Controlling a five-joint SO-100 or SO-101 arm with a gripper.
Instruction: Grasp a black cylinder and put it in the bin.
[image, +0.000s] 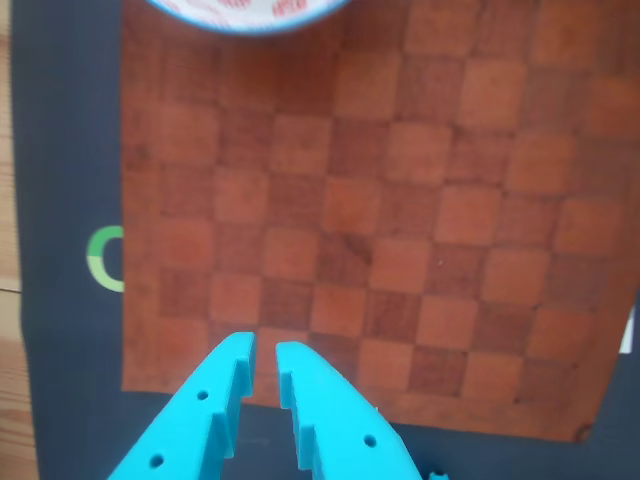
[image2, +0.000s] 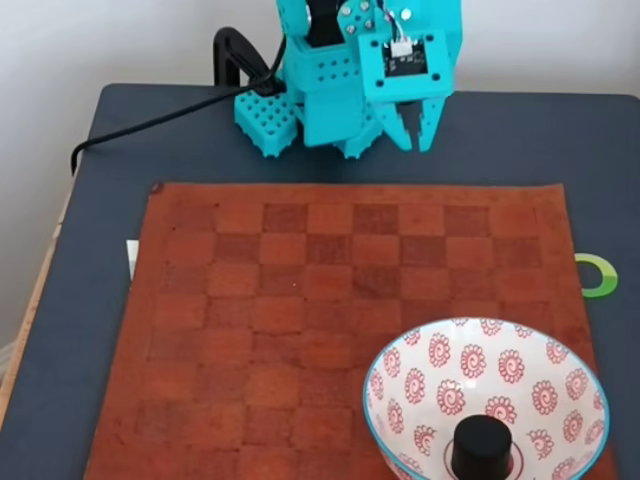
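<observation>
Black cylinder sits upright on the bin's centre rings, lower right of the fixed view; placement looks done. Tool empty, tips only a sliver apart, moving at the checkered mat's far edge, well clear.

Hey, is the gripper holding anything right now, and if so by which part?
Nothing is held. The gripper is empty, and the black cylinder sits in the bowl.
</observation>
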